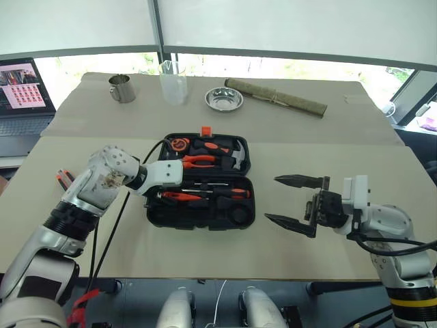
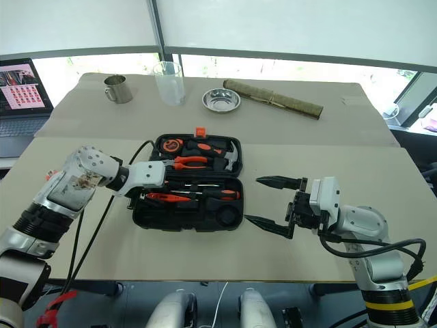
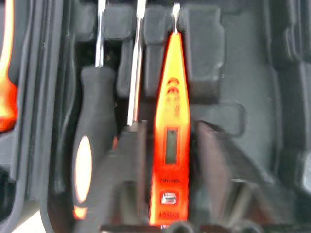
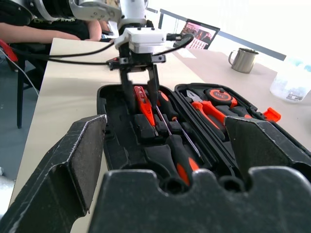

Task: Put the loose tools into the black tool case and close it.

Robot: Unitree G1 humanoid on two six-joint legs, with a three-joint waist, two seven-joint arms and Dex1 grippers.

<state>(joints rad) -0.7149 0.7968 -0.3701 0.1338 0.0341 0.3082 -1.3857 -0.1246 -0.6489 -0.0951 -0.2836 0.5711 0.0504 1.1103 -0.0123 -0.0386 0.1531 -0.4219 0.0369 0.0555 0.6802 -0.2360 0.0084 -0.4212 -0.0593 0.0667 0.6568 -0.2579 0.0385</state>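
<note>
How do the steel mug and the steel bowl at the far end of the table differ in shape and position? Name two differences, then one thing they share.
The steel mug is tall with a side handle; the steel bowl is low, wide and handleless. The mug stands nearer the laptop; the bowl sits beside the rolled mat. Both are shiny metal, upright on the table.

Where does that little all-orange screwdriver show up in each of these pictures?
Left eye view: tester screwdriver in the case's near half, by the left gripper.
Right eye view: same slot.
Left wrist view: centre, between the fingers.
Right wrist view: under that gripper.
Shared landmark in all but the left wrist view: orange latch.
</note>
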